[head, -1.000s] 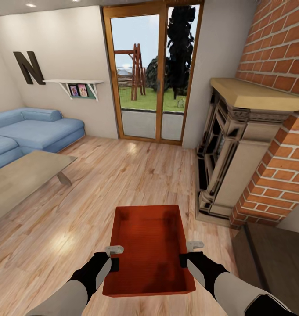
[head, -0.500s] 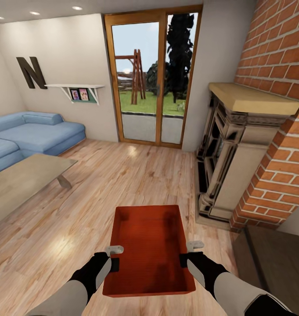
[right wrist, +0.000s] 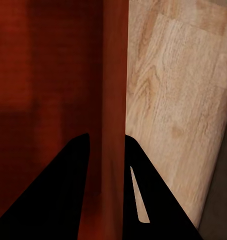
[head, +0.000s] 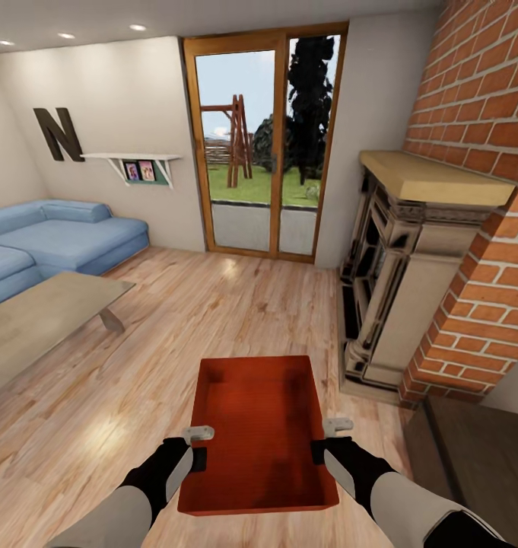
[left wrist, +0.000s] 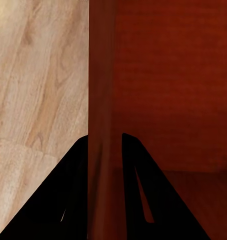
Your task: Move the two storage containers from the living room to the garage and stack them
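While the robot stands on the wood floor (head: 213, 304) of the living room, one bin (head: 259, 426) hangs level between its two arms, held clear of the boards. The left gripper (head: 200, 445) is clamped on the bin's left wall, one finger inside and one outside, as the left wrist view shows with the wall (left wrist: 101, 100) running straight up between the dark fingers (left wrist: 68, 200). The right gripper (head: 328, 438) pinches the right wall (right wrist: 113, 90) in the same way.

Carrying looks like the step in hand, and the garage isn't anywhere in sight, so I'd say there's a long way to go. Both grips sit toward the near end of the bin, so its far end overhangs ahead of the grippers; any jolt could tip it forward. Better to roll steadily, keep both wrists at one height and the same spacing, and turn wide. The fireplace (head: 395, 266) stands ahead of the right gripper and the dark cabinet (head: 471, 449) just beside it, while the table (head: 38, 320) and sofa (head: 53, 236) lie beyond the left one. The second bin I can't see.
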Controlling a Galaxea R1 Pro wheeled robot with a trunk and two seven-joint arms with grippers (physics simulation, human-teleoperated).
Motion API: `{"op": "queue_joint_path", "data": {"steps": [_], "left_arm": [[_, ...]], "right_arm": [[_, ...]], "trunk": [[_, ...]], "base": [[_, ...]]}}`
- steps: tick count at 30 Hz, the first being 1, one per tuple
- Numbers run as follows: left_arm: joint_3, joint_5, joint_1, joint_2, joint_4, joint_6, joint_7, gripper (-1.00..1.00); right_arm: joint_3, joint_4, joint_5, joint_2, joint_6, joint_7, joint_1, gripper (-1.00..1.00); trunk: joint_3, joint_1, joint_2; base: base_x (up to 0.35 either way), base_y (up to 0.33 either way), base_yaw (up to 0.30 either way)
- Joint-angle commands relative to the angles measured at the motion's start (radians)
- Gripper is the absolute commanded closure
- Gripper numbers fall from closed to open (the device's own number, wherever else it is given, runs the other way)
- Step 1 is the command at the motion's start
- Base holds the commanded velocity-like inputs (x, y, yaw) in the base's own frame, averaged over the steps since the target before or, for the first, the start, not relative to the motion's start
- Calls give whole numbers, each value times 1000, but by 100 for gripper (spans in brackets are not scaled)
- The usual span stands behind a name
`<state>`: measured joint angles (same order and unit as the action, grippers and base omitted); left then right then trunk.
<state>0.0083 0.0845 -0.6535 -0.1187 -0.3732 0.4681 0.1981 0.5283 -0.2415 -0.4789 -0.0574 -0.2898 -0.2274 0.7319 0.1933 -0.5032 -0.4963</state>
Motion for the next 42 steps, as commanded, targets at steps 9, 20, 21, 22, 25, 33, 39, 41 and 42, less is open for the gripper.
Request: {"op": "queue_joint_path", "data": {"steps": [9,20,21,22,25,33,39,41,42], "left_arm": [[-7,-14,0,1,10,9,40,100],[-7,-14,0,1,10,9,40,100],[-7,-14,0,1,10,9,40,100],[-7,-14,0,1,10,9,40,100],[-7,-14,0,1,10,9,40,100],[-7,-14,0,1,9,9,40,100],[-7,-14,0,1,9,9,40,100],[-7,-14,0,1,10,9,40,100],[-7,-14,0,1,9,9,40,100]], "right_arm": [[21,-13,-10,1,28,-6,1,100],[21,-13,-10,1,28,-6,1,100],[21,-13,-10,1,29,-6,1,100],[21,-13,-10,1,28,-6,1,100],[21,-13,-10,1,28,-6,1,100],[21,-13,-10,1,28,-6,1,100],[21,-13,-10,1,28,-6,1,100],[21,-13,-10,1,28,-6,1,100],[21,-13,-10,1,28,-6,1,100]], "trunk": [[-13,0,-2],[-30,0,-2],[-32,0,-2],[-33,0,-2],[-38,0,-2],[-51,0,-2],[-60,0,-2],[-64,0,-2],[-65,0,-2]], "base": [[0,0,0],[0,0,0],[0,0,0],[0,0,0],[0,0,0],[0,0,0],[0,0,0],[0,0,0],[0,0,0]]}}
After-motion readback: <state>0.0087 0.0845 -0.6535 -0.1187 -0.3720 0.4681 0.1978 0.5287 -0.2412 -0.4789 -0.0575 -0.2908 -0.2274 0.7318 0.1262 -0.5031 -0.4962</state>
